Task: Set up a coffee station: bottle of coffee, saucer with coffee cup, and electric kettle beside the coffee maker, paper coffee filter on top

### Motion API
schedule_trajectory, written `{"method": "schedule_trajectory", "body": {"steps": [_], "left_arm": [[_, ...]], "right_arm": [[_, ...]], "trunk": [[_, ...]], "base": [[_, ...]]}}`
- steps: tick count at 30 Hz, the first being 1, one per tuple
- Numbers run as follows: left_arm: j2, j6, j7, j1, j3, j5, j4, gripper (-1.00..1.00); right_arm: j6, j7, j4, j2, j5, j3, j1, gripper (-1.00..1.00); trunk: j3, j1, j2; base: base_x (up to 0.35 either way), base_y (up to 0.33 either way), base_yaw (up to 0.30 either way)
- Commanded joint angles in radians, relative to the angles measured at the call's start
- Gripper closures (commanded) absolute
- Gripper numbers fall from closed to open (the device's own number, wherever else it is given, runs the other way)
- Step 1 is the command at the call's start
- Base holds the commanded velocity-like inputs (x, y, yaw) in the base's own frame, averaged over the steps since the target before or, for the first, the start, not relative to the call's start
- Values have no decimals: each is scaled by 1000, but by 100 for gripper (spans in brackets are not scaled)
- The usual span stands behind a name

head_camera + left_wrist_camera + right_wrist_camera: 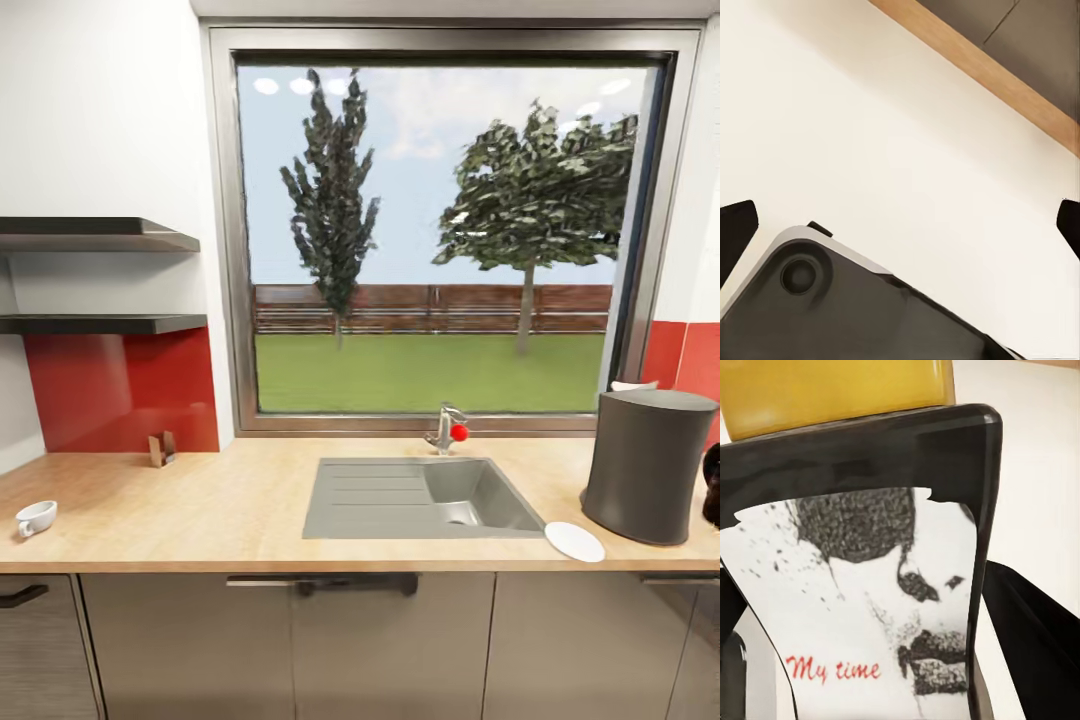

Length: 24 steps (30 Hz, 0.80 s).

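Because the small dark glass bottle of coffee point(862, 585), with its yellow-orange lid and white-and-red label, sits clamped between the right gripper's point(870, 660) black fingers point(1035, 637), it is evidently being carried toward the tall dark grey matte coffee maker point(648, 463) at the far right of the light wood-grain kitchen countertop point(200, 510). The right wrist view alone reveals that grasp, while the head view alone lays out the flat round white saucer point(574, 541) just beside the coffee maker at the near edge, the tiny white coffee cup point(36, 518) well apart at the left end, and the black kitchen shelf point(95, 236) beyond. In the left wrist view the left gripper's point(900, 217) dark fingertips point(735, 232) stand wide apart, holding nothing.
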Motion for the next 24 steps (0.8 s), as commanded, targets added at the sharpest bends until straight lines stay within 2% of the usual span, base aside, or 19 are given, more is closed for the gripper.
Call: {"method": "schedule_trajectory", "body": {"steps": [1, 2, 3, 5, 11, 16, 24], "left_arm": [[0, 0, -10, 1, 7, 7, -1, -100], [0, 0, -10, 1, 6, 6, -1, -100], [0, 1, -10, 1, 6, 5, -1, -100], [0, 1, -11, 1, 5, 5, -1, -100], [0, 1, -12, 1, -9, 5, -1, -100], [0, 1, -11, 1, -16, 6, -1, -100], [0, 1, -10, 1, -16, 6, -1, -100]], "right_arm": [[-5, 4, 3, -1, 9, -8, -1, 100], [-6, 4, 3, -5, 9, -9, -1, 100], [-6, 18, 3, -22, 5, -9, -1, 100], [-7, 26, 3, -26, 5, -9, -1, 100], [-8, 42, 3, -21, 6, -9, -1, 100], [-10, 129, 3, -21, 6, -9, -1, 100], [-14, 141, 3, -9, 2, -9, -1, 100]], "trunk": [[0, 0, -1], [0, 0, -1], [0, 0, -1], [0, 0, -1], [0, 0, -1], [0, 0, -1], [0, 0, -1]], "base": [[0, -303, 0], [0, -303, 0], [0, -304, 0], [0, -304, 0], [0, -304, 0], [0, -305, 0], [0, -305, 0]]}}
